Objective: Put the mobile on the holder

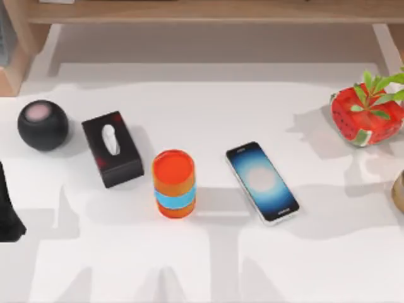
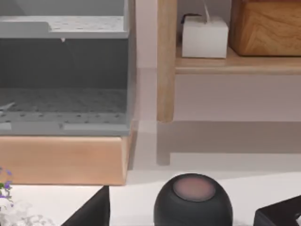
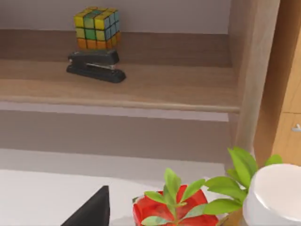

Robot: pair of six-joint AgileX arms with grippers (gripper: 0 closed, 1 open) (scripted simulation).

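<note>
Mobile (image 1: 262, 182) lying flat, screen up, right of the orange cup (image 1: 173, 183) | I'm judging it stiff, slick, thin: pinching across the long pale edges | my grippers' spread: cannot tell

Left arm (image 1: 9, 205) parked at 9 o'clock edge of top view, dark, low. Left claw fingertip (image 2: 91, 212) and right claw fingertip (image 3: 91, 209) visible in wrist views.
</note>
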